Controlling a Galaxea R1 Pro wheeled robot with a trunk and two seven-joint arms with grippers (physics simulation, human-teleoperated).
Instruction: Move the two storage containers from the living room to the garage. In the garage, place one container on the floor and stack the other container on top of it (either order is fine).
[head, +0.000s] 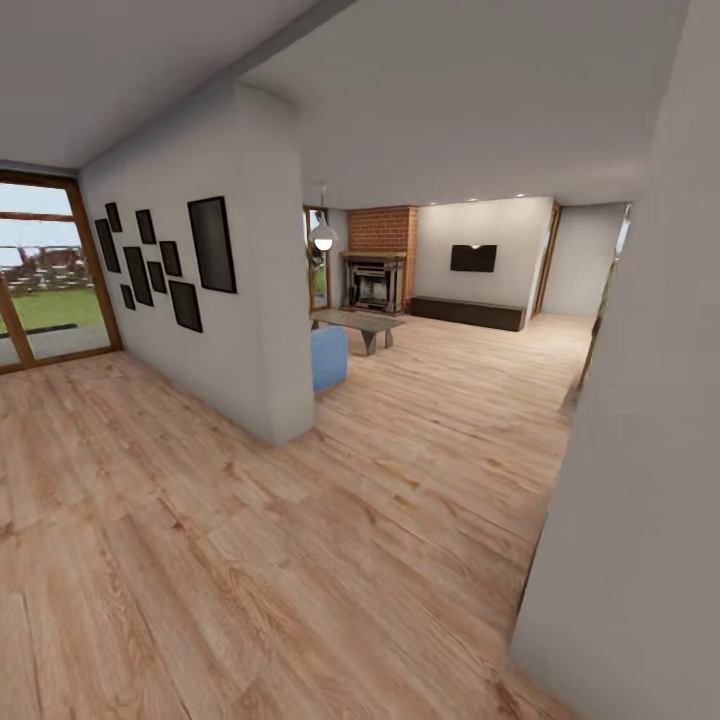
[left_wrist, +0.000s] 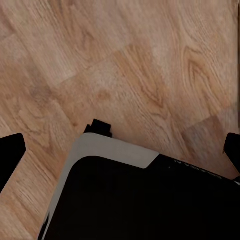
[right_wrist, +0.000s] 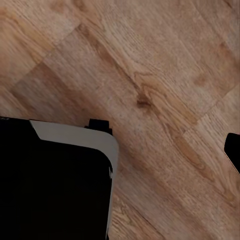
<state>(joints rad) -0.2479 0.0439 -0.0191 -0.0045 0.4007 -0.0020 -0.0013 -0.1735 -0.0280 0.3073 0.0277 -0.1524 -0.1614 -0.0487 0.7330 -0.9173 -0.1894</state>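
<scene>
L gripper (left_wrist: 120, 147): its two dark fingertips (left_wrist: 10, 152) sit at opposite edges of the L wrist view, wide apart, nothing between them. Below it is the robot base (left_wrist: 135, 195), black w/ a pale grey rim, and light wood-plank floor (left_wrist: 150, 60) all round.

R gripper: one dark fingertip (right_wrist: 233, 150) shows at the edge of the R wrist view, the other is out of shot, so can't tell if apart or together. Nothing seen held. The base (right_wrist: 50, 185) shows here too, black w/ a grey curved corner, over the same plank floor (right_wrist: 150, 75).

Head view, looking fwd: plank floor (head: 250, 560) runs ahead into the living room (head: 450, 300). A white partition wall (head: 240, 300) stands L of centre w/ a cluster of black picture frames (head: 165, 260) on its side face. Just behind its end, a bit of blue sofa (head: 328, 357), then a low grey coffee table (head: 360, 325). Further back: brick fireplace (head: 380, 265), white pendant lamp (head: 323, 238), black wall TV (head: 473, 258) w/ a long dark low bench (head: 468, 313) under it. Far L, a wood-framed glass door (head: 45, 270) w/ grass outside. A plain white wall (head: 640, 450) fills the R side, close to the camera.

Containers: not visible from here; can't tell where they are.
</scene>
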